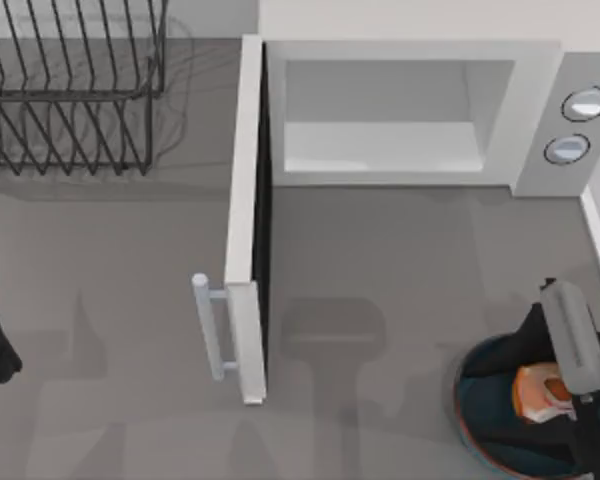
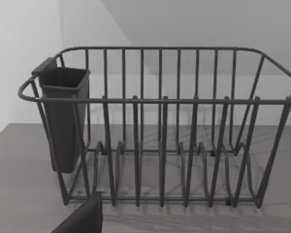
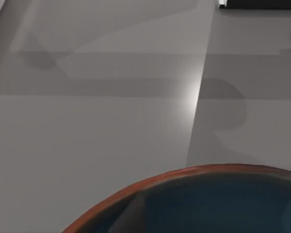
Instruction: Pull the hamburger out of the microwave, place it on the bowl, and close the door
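Over the bowl [image 1: 480, 425], your right gripper [image 1: 552, 395] carries the hamburger [image 1: 540, 392].
Whether the claw pinches the bun or has let go, you cannot tell. Beyond it the microwave [image 1: 525, 120] cavity is empty and the door [image 1: 242, 220] stands wide open: closing remains. Left arm parked at the table's left edge.

The right arm [image 1: 572, 340] hides part of the hamburger [image 1: 536, 392]; the bowl [image 1: 480, 365] and dish rack [image 1: 70, 90] run off the top view's edges.
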`<state>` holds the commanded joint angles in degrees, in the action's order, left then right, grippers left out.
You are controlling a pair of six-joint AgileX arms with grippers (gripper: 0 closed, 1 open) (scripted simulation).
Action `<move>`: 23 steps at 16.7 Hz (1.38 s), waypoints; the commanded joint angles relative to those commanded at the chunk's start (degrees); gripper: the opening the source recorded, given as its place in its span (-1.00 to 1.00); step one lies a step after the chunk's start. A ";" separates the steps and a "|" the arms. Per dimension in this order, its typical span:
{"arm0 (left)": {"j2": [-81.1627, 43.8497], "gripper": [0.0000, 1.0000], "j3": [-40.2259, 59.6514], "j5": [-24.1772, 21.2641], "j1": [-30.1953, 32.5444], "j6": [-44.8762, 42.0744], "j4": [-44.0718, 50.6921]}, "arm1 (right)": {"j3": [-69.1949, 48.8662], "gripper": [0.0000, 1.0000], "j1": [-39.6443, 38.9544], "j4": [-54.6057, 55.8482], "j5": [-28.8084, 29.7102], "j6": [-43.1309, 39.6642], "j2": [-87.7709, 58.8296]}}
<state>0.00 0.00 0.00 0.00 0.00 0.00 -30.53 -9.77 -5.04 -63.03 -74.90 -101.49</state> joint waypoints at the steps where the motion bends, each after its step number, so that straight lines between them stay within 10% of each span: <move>1: 0.00 1.00 0.00 0.00 0.00 0.00 0.00 | 0.00 -0.70 0.00 0.00 0.00 0.00 0.00; 12: 0.00 1.00 0.00 0.00 0.00 0.00 0.00 | 0.00 0.96 0.00 0.00 0.00 0.00 0.00; 23: 0.00 1.00 0.00 0.00 0.00 0.00 0.00 | -1.09 1.00 3.13 -6.39 0.39 -1.79 2.84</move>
<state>0.00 0.00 0.00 0.00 0.00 0.00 -31.61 -6.65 -11.43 -62.64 -76.70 -98.65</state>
